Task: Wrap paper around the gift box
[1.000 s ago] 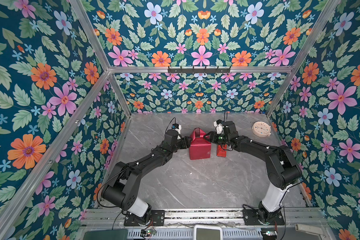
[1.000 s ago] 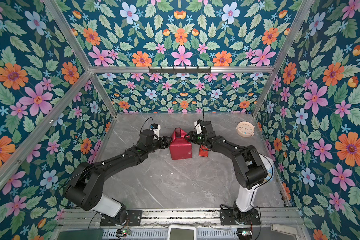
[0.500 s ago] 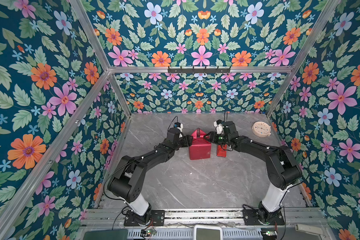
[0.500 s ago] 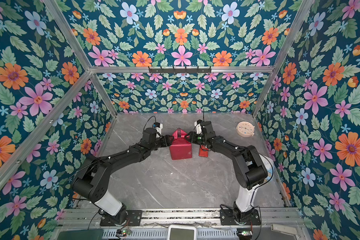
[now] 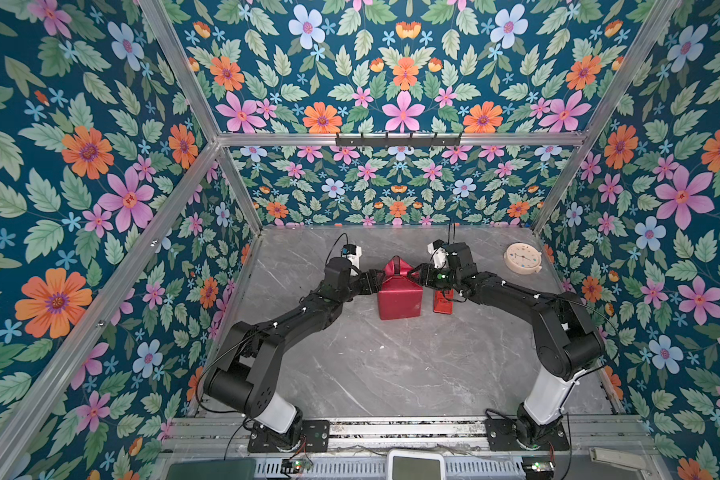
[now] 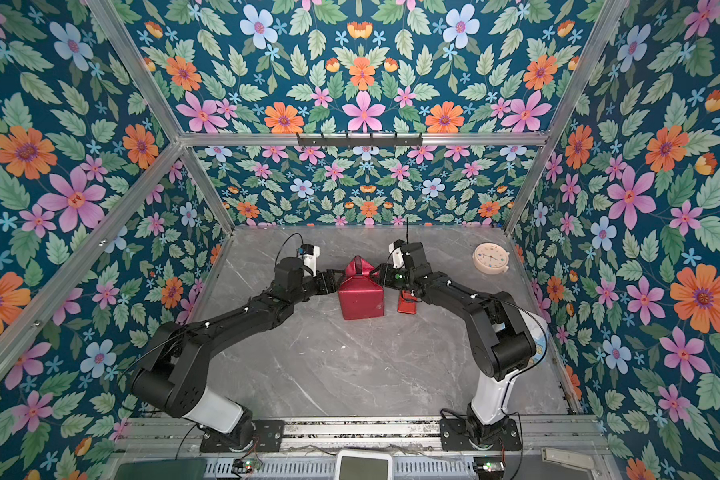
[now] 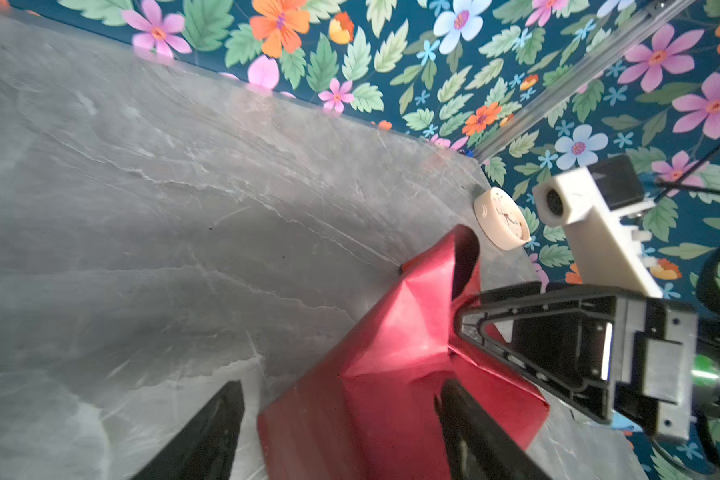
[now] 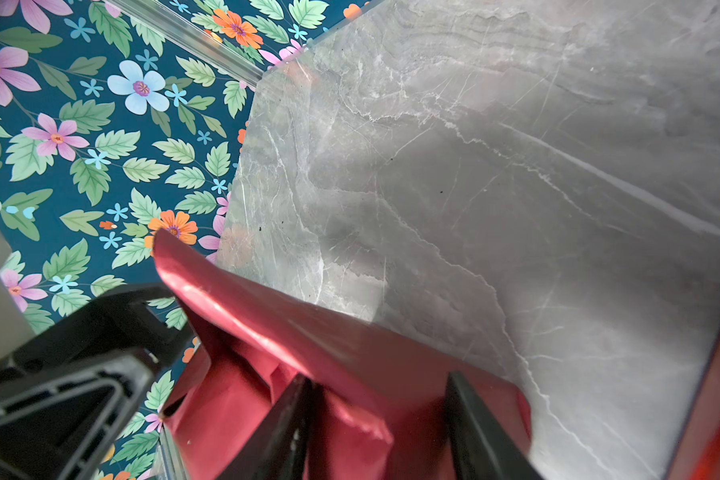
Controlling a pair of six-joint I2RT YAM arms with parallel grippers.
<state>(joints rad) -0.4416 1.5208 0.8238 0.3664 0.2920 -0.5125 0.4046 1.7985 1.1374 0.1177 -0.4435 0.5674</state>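
While the far end of the wrap stands unfolded, that end is where you have most to lose.

In both top views the paper (image 5: 399, 297) sits mid-table (image 5: 391, 365) as a red block. The gift box is hidden inside it, and a loose peak sticks up at the far end. The left gripper (image 5: 375, 279) and the right gripper (image 5: 414, 274) meet that end from either side. The tape dispenser (image 6: 407, 302) lies just beside the paper, under the right arm. A sideways sweep of that arm would likely knock it or shove the wrapped box askew.

From the left wrist view, your left gripper (image 7: 339, 384) is released, its jaws spread wide. One finger (image 7: 217, 428) is over bare table and the other is against the red face, so nothing is pinched. Closing from here would probably crumple the side wall rather than crease it. The right gripper (image 7: 487, 311) pokes its tip into the fold under the peak. A hard push there could tear the thin sheet or slide the box inside its wrap.

From the right wrist view, the right gripper (image 8: 378, 376) has its fingers apart with bunched paper (image 8: 350, 361) between them. I cannot tell whether they press it or only straddle it. If they are loose, the flap may spring open. If they are gripping, pulling back could rip it.
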